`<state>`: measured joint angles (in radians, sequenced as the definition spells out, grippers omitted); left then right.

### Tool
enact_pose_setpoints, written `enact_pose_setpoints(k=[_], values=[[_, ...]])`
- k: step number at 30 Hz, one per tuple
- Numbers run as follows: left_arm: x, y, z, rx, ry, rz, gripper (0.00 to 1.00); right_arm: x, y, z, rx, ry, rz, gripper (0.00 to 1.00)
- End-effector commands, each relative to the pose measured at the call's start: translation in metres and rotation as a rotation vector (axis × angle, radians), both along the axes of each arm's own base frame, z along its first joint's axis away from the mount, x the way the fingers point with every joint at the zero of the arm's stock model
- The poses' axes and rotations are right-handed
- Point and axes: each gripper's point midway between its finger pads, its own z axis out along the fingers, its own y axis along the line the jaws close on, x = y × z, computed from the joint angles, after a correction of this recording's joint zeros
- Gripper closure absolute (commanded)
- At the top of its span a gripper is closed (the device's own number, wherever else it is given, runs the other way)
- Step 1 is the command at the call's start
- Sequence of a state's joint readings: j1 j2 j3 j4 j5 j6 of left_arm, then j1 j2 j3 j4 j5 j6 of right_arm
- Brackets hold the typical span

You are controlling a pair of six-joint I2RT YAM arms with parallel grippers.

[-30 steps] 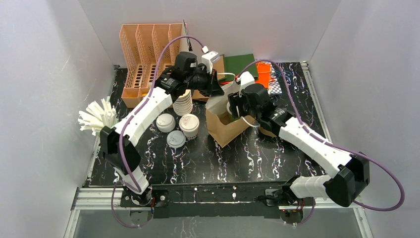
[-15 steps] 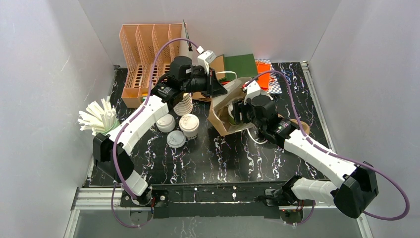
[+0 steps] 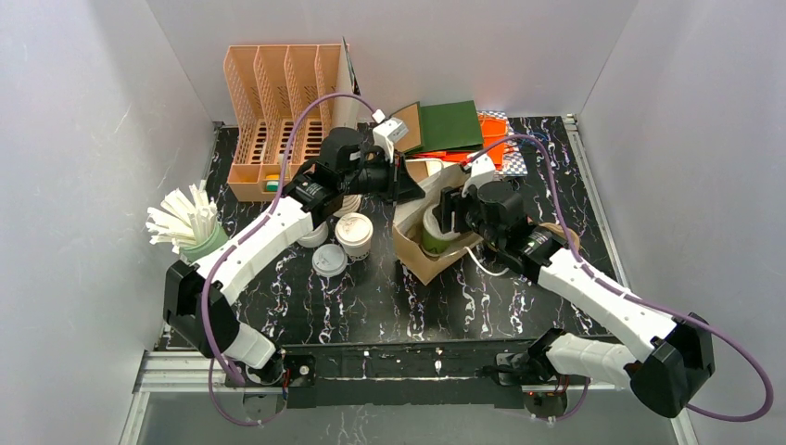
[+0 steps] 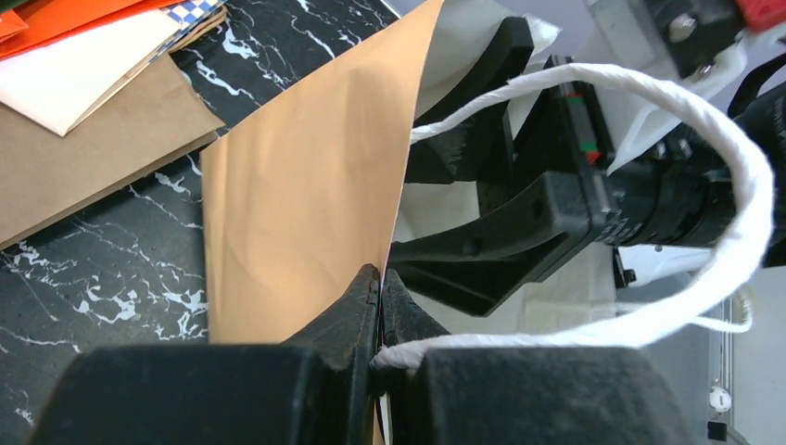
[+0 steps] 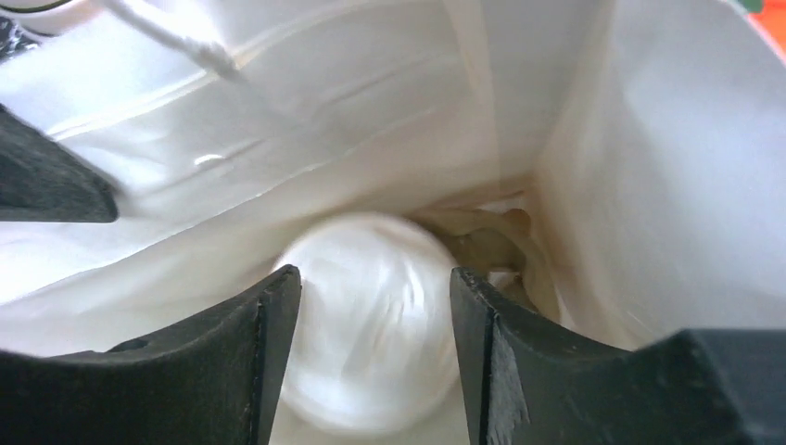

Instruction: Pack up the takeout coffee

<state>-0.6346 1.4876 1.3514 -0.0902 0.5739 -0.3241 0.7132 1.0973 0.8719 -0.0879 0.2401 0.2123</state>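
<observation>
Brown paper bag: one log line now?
left pincer shut on brown paper bag rim | green paper cup with white lid inside bag | right pincer straddles it, grip unclear

Takeout coffee [image 5: 371,320] blurred inside bag [image 5: 640,167]

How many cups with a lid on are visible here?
2. A green cup stands inside the paper bag; a white cup stands on the table, left of the bag. The left arm may hide more.
</observation>
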Motion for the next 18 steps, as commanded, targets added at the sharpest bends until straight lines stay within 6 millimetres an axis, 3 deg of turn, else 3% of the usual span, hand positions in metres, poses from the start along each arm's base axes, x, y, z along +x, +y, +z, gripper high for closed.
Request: enact_pose_setpoints(k=[1,6,9,14,18], values=[[-0.013,0.007,0.010,-0.011,-0.056,-0.010,1.00,-0.016,0.009,0.024,0.080,0.038,0.062,0.95],[-0.013,0.007,0.000,0.003,-0.037,-0.003,1.00,-0.025,0.001,0.013,0.029,0.078,0.069,0.94],[-0.012,0.004,-0.001,0.002,-0.028,-0.007,1.00,-0.025,-0.001,0.010,-0.002,0.091,0.069,0.78],[-0.006,0.000,0.010,0.001,-0.055,-0.014,1.00,-0.031,0.012,0.026,0.002,0.182,0.119,0.66],[0.001,-0.004,0.019,0.002,-0.087,-0.019,1.00,-0.044,0.016,0.036,-0.013,0.279,0.160,0.41]])
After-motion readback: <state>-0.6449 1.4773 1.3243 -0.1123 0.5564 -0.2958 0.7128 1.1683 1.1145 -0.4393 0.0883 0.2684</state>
